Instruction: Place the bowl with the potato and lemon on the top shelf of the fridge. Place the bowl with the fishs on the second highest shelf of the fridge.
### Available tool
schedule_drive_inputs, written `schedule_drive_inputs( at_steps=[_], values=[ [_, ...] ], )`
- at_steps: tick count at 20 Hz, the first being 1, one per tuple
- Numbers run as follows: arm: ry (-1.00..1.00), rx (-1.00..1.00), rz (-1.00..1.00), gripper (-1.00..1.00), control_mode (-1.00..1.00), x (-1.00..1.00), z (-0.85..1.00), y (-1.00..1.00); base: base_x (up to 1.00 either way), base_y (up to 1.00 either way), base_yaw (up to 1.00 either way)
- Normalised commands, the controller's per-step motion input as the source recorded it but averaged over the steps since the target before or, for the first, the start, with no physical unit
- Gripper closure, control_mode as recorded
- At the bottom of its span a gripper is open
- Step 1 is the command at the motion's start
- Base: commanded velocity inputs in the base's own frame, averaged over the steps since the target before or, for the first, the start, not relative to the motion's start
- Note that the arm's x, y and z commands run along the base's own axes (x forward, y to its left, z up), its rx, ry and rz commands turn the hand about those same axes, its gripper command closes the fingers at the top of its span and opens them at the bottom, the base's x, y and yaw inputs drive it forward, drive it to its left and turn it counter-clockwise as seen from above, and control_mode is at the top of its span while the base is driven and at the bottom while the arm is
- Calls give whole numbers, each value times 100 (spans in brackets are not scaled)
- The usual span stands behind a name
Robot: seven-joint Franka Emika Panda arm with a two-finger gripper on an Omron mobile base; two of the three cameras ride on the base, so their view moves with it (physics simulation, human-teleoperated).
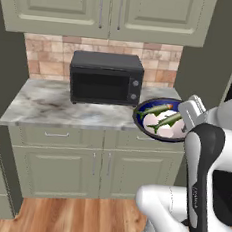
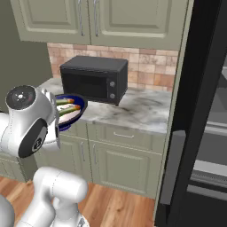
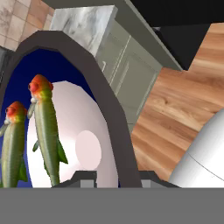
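Note:
My gripper [image 3: 117,177] is shut on the dark grey rim of the bowl with the fishs [image 3: 83,109], which passes between its two tips. The bowl [image 1: 157,123] hangs tilted in the air, off the counter's right end, with the gripper [image 1: 184,120] at its right side. Two greenish fishs [image 3: 46,131] lie on the white in its dark blue inside. In the right base view my arm covers most of the bowl [image 2: 73,113]. The fridge [image 2: 199,111] stands open at the right, its grey shelves [image 2: 215,128] seen edge on. The bowl with the potato and lemon is out of view.
A black microwave [image 1: 106,78] sits on the marble counter [image 1: 44,103] against the tiled wall. Pale green cabinets run above and below. The black fridge door [image 2: 177,168] juts out beside the counter's right end. Wood floor [image 1: 78,217] lies in front.

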Motion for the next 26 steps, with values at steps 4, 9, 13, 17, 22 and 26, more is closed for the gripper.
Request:
schedule_drive_inputs(
  at_steps=[4, 9, 13, 17, 22, 26],
  values=[
    [0, 0, 0, 100, 100, 0, 0, 0, -100, -38, 6],
    [0, 0, 0, 100, 100, 0, 0, 0, -89, -91, -3],
    [0, 0, 0, 100, 100, 0, 0, 0, -19, -100, -12],
    [0, 0, 0, 100, 100, 0, 0, 0, 2, -100, -13],
    [0, 0, 0, 100, 100, 0, 0, 0, 39, -100, -15],
    [0, 0, 0, 100, 100, 0, 0, 0, 84, -67, -10]
  ],
)
